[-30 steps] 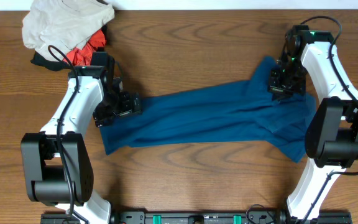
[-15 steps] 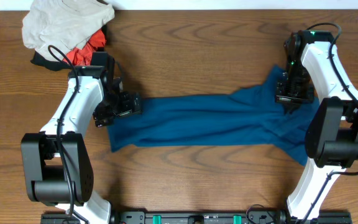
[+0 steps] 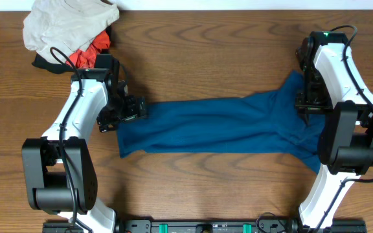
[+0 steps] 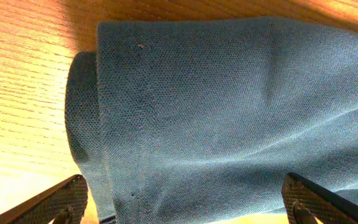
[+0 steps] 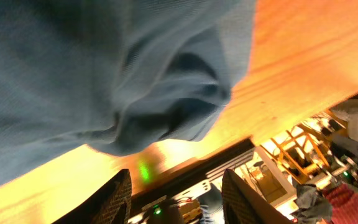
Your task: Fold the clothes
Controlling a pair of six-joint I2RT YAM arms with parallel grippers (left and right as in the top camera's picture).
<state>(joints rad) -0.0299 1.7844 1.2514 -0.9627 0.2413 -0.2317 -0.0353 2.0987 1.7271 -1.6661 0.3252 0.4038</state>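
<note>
Across mid-table, overhead: teal shirt point(image 3: 219, 123) lies stretched left to right on the wooden table point(image 3: 206, 58). Left gripper point(image 3: 123, 110) is at its left end, right gripper point(image 3: 307, 103) over its right end. Beige, red and black garment pile point(image 3: 63, 29) sits far left. Left wrist: fingers point(image 4: 64, 199) spread wide, hemmed shirt edge flat ahead of them, nothing gripped. Right wrist: fingers point(image 5: 114, 199) apart, bunched cloth just beyond; looks ungripped, contact unclear.

Setting: robotics lab or test room; wood-grain counter point(image 3: 206, 65); left arm point(image 3: 76, 123) and right arm point(image 3: 350, 71) mounted on a black rail point(image 3: 206, 227) at its near edge; blurred racks and clutter point(image 5: 303, 155) beyond.
</note>
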